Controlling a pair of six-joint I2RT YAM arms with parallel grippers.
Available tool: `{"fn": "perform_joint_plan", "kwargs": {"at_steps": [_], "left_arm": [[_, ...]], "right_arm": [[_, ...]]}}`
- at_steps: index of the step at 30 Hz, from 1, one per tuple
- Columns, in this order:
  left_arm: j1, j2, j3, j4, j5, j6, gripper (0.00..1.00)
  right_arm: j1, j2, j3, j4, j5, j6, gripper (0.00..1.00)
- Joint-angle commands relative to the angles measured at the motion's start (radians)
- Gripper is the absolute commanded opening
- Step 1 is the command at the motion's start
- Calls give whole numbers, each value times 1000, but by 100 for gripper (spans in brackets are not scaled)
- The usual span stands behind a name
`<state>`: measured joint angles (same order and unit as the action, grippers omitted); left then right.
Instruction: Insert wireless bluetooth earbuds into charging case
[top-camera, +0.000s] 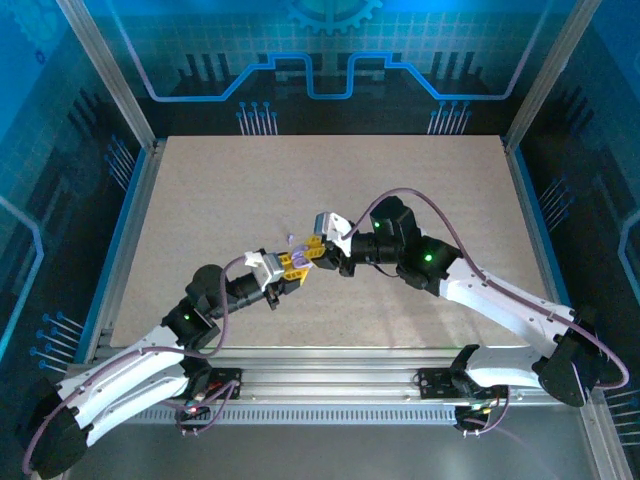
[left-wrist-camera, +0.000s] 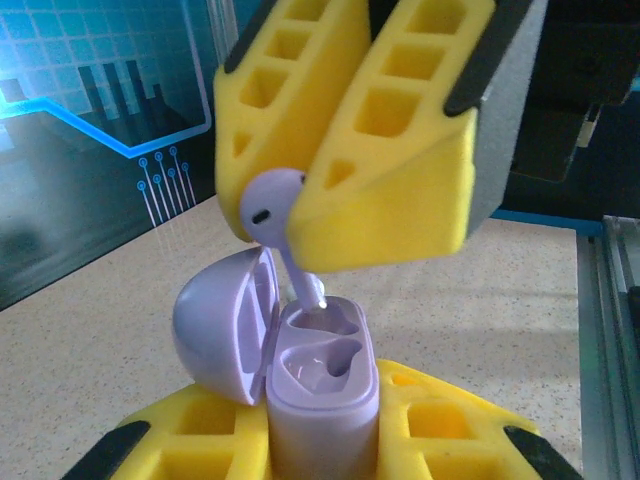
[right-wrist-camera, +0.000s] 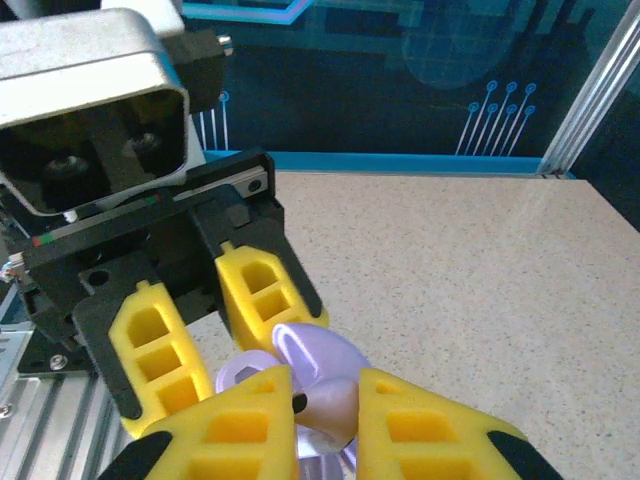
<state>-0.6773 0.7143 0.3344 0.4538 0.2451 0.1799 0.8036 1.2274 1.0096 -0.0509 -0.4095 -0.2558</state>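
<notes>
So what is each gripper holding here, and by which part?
Left gripper: the open lavender case, by its lower body. Right gripper: a lavender earbud, by its head, stem down at the case.

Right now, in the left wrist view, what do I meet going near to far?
left gripper → lavender charging case, lid open → lavender earbud → right gripper, shut on the earbud

Light comes pretty evenly from overhead, so the table (top-camera: 200, 200) reads bright while the blue walls (top-camera: 60, 150) around it stay dim. Soft shadows pool under both arms (top-camera: 130, 355) near the table's middle. Wrist views go a bit blurry up close, with mild sheen on the lavender earbud (left-wrist-camera: 268, 205) and case (left-wrist-camera: 215, 320).
</notes>
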Motion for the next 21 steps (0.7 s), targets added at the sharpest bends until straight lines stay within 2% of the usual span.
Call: {"fn": "perform_joint_plan", "kwargs": {"at_steps": [1,21], "left_arm": [[-7,-3,37,47,27,-29,18],[-7,27,65,100,2,-110,18]], "right_arm": [[-12,-10,-4,38,22,-12,16],[-6,-25,1,-40,-15,-66,16]]}}
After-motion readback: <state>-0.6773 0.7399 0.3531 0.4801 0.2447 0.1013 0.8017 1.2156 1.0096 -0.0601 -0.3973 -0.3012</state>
